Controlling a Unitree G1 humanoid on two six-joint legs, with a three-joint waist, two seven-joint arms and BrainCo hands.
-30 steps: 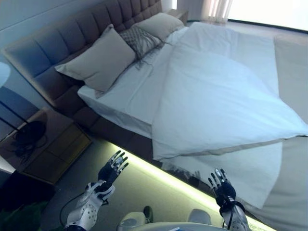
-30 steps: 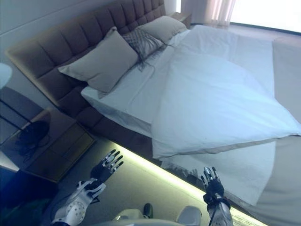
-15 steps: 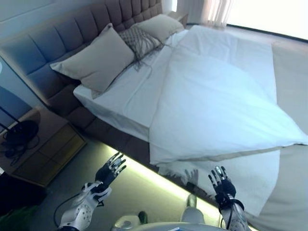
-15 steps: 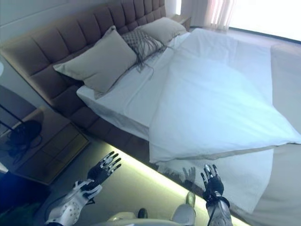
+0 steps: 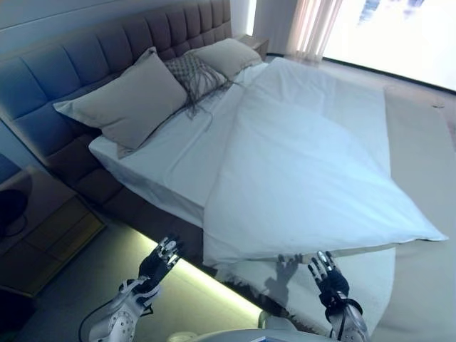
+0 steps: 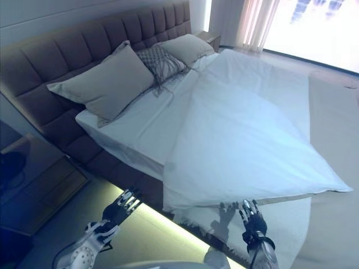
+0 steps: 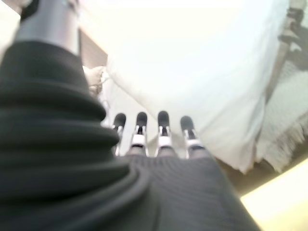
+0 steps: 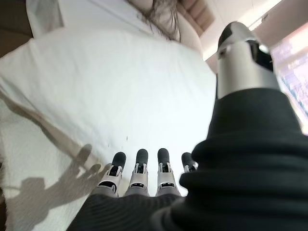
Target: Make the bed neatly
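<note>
both sets of fingers are straight and spread wide, holding nothing. the left hand (image 5: 158,262) hangs low beside the bed, over the floor (image 5: 85,263) by the lit strip under the frame, just short of the near corner of the duvet. its wrist view shows the fingers (image 7: 162,121) aimed at that pale edge with a gap between. the right hand (image 5: 329,279) is held at the bed's side further toward the foot, its fingers (image 8: 140,160) pointing at the duvet's hanging hem but apart from it.

the duvet (image 5: 306,171) lies skewed on the bed (image 5: 142,182). it runs at a slant, so the sheet (image 5: 167,153) near the pillows is left bare on the robot's side, while one corner juts out toward the foot over a beige blanket (image 5: 420,157). that slant is likely why the hands stand apart along the near edge: one for the upper corner, one for the lower, ready to square it by a pull.

three pillows (image 5: 128,96) lean against the tufted headboard (image 5: 71,60), the middle one patterned. a nightstand (image 5: 39,228) stands beside the bed's head. the making looks barely begun, with no grasp yet.
</note>
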